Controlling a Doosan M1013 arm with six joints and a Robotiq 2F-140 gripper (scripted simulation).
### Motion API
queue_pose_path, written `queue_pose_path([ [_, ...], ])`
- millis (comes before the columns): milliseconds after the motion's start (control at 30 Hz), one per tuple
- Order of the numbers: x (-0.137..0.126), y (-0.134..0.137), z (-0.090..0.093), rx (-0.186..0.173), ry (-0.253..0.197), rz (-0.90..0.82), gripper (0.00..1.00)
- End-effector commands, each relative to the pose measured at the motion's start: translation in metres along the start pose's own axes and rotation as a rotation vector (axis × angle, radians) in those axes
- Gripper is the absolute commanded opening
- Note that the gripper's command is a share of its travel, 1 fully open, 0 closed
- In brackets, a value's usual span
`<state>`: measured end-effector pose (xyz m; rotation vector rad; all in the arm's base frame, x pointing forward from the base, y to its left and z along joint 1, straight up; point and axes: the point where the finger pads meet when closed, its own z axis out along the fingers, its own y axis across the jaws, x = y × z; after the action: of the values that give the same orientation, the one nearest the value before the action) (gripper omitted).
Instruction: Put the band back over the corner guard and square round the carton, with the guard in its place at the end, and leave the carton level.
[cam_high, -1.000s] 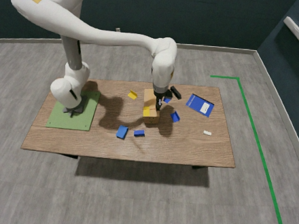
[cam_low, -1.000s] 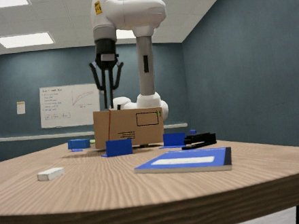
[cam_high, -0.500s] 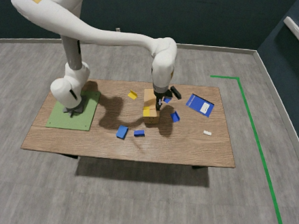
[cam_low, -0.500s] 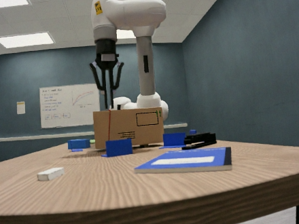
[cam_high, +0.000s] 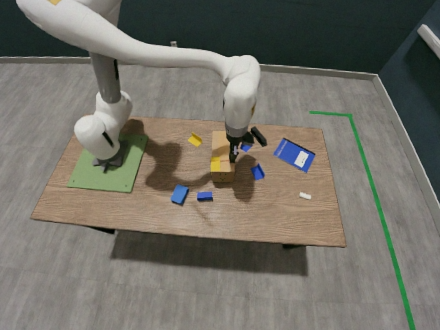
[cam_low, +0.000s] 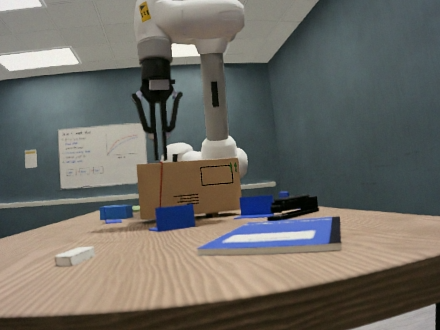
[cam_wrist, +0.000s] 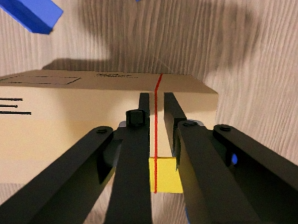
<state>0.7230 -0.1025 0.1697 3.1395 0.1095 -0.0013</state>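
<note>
The brown carton (cam_high: 220, 145) (cam_low: 187, 187) (cam_wrist: 75, 130) stands on the table; a dark gap shows under part of its lower edge in the exterior view, and I cannot tell whether it is level. A yellow corner guard (cam_high: 215, 164) (cam_wrist: 171, 176) sits on one long top edge near the carton's end. The thin red band (cam_low: 160, 187) (cam_wrist: 156, 135) runs straight across the top and over the guard, near one side of it, and down the opposite face. My gripper (cam_high: 233, 159) (cam_low: 160, 158) (cam_wrist: 156, 106) is slightly open, fingertips at the carton's top, one on each side of the band with small gaps.
Blue angled pieces (cam_high: 257, 172) (cam_low: 175, 217) stand beside the carton, with a black object (cam_high: 258, 136) (cam_low: 295, 203) and a blue notebook (cam_high: 290, 154) (cam_low: 270, 235) beyond. A loose yellow piece (cam_high: 195, 140) lies on the other side. Blue blocks (cam_high: 180, 194) and a white block (cam_high: 305, 196) (cam_low: 75, 256) lie nearer the front.
</note>
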Motion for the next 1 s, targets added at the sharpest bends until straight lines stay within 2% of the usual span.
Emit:
queue_pose_path([
  [0,0.0003,-0.0029,0.003,0.001,0.002,0.0,0.18],
  [967,0.0003,-0.0029,0.008,0.001,0.002,0.0,0.18],
])
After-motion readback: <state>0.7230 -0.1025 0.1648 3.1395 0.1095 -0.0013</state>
